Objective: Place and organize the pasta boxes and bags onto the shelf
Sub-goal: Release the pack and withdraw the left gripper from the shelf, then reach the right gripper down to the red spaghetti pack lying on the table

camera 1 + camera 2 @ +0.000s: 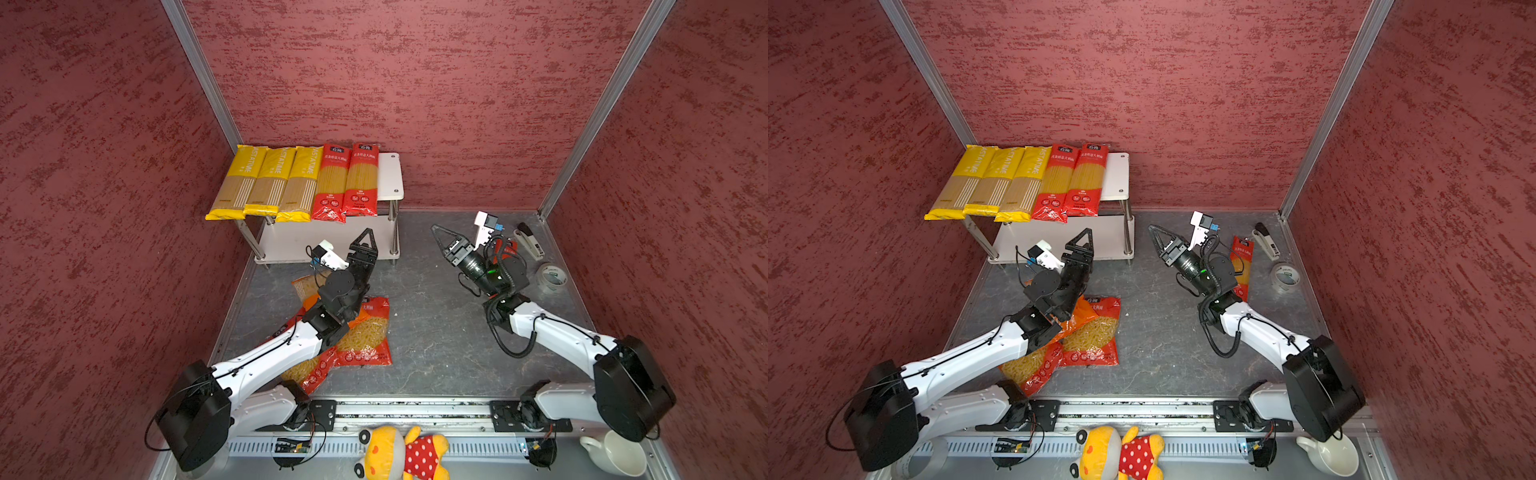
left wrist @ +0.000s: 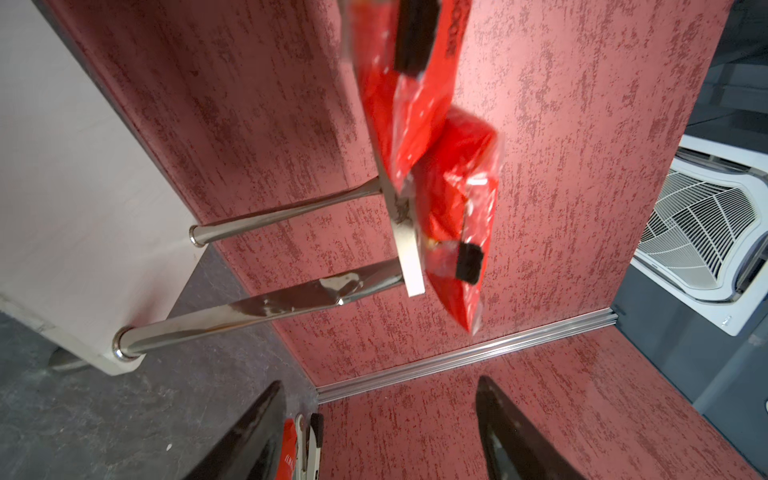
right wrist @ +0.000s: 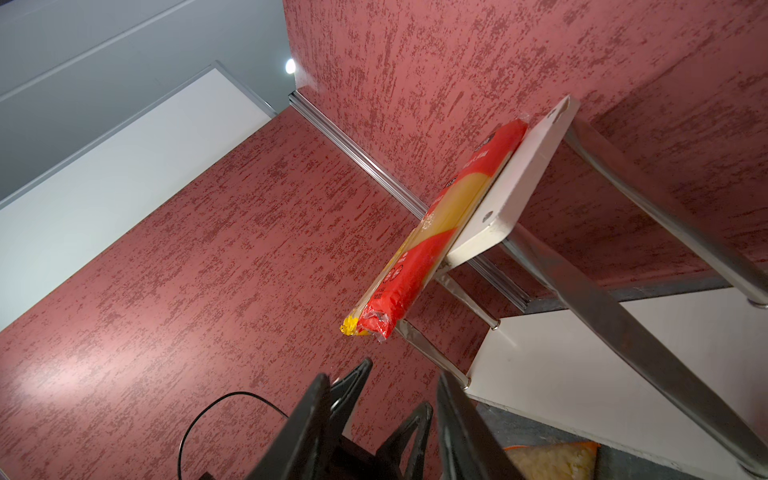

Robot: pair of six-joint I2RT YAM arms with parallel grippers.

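Note:
Three yellow pasta boxes (image 1: 262, 183) and two red ones (image 1: 347, 183) lie side by side on the shelf's (image 1: 390, 174) top board, their near ends overhanging it. Another red pasta box (image 1: 1241, 266) lies on the table under my right arm. An orange bag (image 1: 305, 286) and two red bags (image 1: 370, 332) (image 1: 311, 374) lie on the table beneath my left arm. My left gripper (image 1: 365, 239) hangs open and empty before the lower board. My right gripper (image 1: 440, 235) is open and empty too, right of the shelf.
A stapler (image 1: 530, 241) and a tape roll (image 1: 550, 277) lie by the right wall. At the front rail are a plush toy (image 1: 399, 453) and a white cup (image 1: 615, 457). The shelf's lower board (image 1: 299, 237) is bare.

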